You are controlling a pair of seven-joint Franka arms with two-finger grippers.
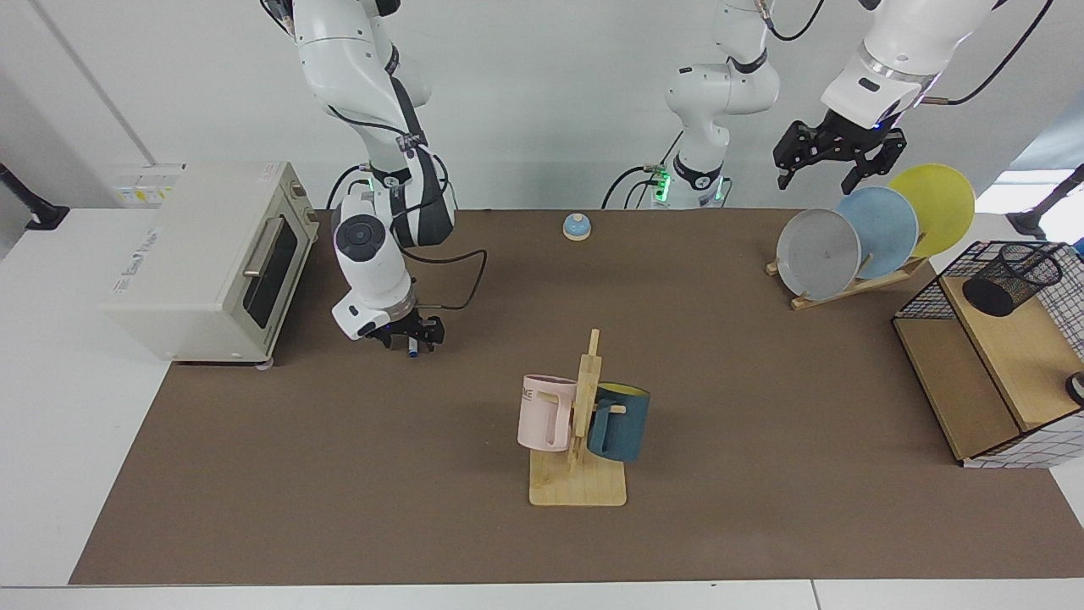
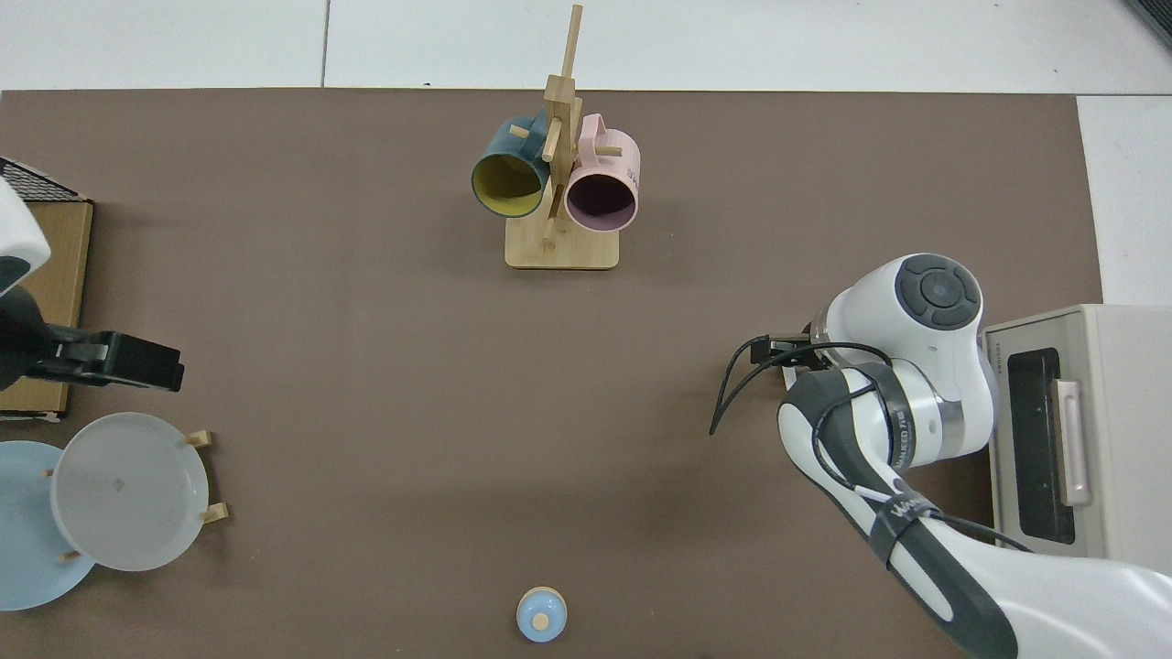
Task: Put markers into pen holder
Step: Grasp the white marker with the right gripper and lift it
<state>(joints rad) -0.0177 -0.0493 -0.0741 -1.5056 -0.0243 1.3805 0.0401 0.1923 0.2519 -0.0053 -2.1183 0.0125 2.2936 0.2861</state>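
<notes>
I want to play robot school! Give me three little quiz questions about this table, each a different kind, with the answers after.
1. True or false: the marker already stands in the pen holder.
2. Which hand is down at the marker by the toaster oven? A) right hand B) left hand
3. Fill in: the left hand hangs above the rack of ____.

Key:
1. False. It is at the mat under the right hand; the holder sits on the wire basket's wooden shelf.
2. A.
3. Plates.
</notes>
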